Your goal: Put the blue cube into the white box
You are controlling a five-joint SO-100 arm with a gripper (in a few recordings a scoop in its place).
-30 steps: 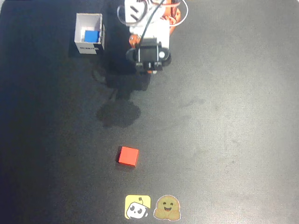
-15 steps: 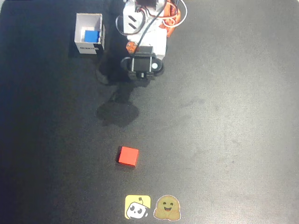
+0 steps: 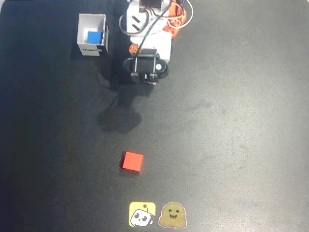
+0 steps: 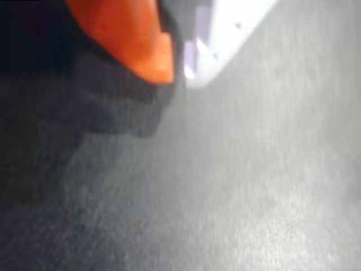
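Cube (image 3: 94, 36) sits in box (image 3: 91, 35); task looks done. Arm barely moved since 1 s ago. Jaws (image 4: 177, 70) nearly closed, empty.

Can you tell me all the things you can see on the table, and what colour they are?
blue cube: one, bright blue, inside the white box, overhead view.
white box: one, white with a dark label, upper left.
red cube: one, red, on the table below centre.
stickers: two, yellow and brown, side by side at the bottom edge.
table: one, black.
gripper: one, orange and white fingers nearly together, holding nothing, wrist view.
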